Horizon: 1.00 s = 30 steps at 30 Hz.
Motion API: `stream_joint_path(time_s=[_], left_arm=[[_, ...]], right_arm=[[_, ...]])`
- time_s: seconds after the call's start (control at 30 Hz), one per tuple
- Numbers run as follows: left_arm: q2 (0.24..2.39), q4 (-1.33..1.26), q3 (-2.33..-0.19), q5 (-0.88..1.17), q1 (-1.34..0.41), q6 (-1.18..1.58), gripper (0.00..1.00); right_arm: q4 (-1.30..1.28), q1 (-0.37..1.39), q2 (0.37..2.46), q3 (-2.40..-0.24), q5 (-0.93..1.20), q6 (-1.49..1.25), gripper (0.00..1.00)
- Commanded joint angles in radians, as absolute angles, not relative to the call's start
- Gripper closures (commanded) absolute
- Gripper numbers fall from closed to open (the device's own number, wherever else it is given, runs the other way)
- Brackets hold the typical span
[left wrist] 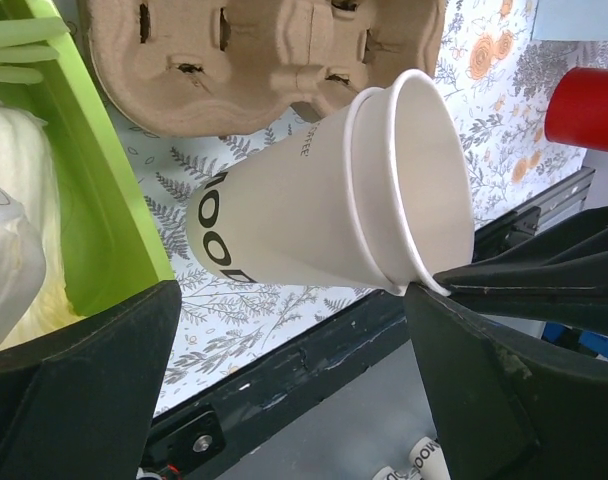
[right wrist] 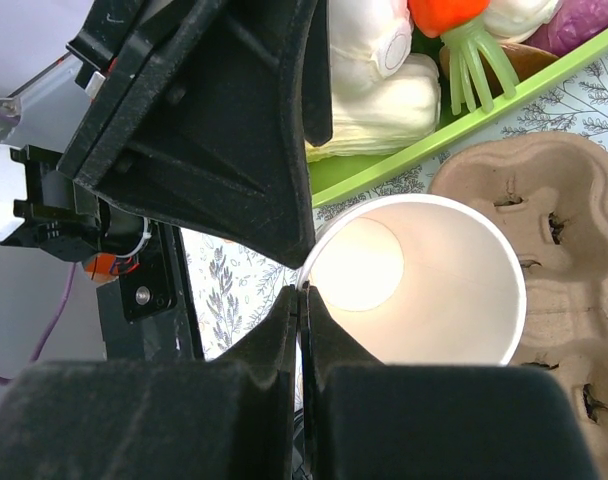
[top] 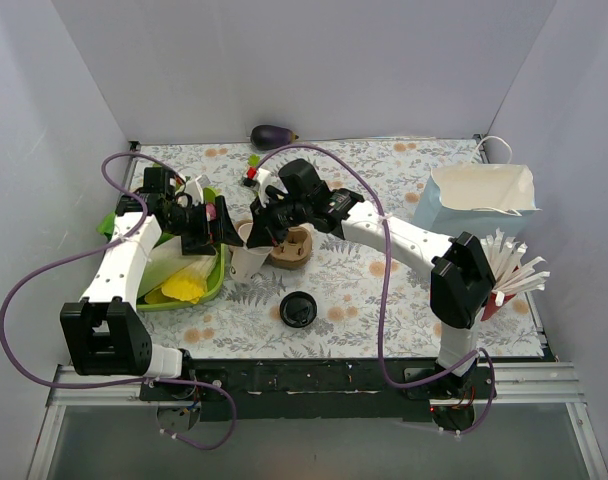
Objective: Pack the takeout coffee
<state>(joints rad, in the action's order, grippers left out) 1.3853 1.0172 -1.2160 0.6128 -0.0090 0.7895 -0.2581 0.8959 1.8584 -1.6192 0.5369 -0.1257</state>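
No cup with a black dome lid shows in any view, so the takeout coffee is without its lid. A lidless white paper cup (top: 249, 262) with dark print hangs tilted in the air next to a brown pulp carrier (top: 292, 248). In the left wrist view it looks like two nested cups (left wrist: 324, 210). My right gripper (top: 257, 236) is shut on the cup's rim (right wrist: 302, 300); the cup's inside (right wrist: 424, 280) is empty. My left gripper (top: 220, 228) is open (left wrist: 294, 300), its fingers next to the cup. A loose black lid (top: 297, 309) lies on the mat.
A green tray (top: 209, 285) of toy food sits under the left arm. A white paper bag (top: 481, 200) stands at the back right. A red holder with straws (top: 509, 270) is at the right. An eggplant (top: 272, 134) lies at the back wall.
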Motion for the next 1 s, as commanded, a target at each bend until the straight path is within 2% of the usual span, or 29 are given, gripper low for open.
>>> stream_joint_path(time_s=[0.0,0.57,0.77,0.97], left_arm=[[1.381,0.991,-1.193,0.667,-0.009,0.816,0.05],[1.437,0.982,-1.17,0.436,-0.009,0.813,0.05],[1.439,1.002,-1.187,0.413,-0.008,0.798,0.06],[1.411,1.066,-1.268,0.298,-0.009,0.744,0.06]], right_arm=[[-0.192,0.9,1.81,-1.62,0.575,-0.141,0.99],[-0.149,0.904,1.802,-1.677,0.531,-0.132,0.99],[-0.15,0.904,1.781,-1.641,0.543,-0.097,0.99],[-0.175,0.91,1.75,-1.522,0.61,0.009,0.99]])
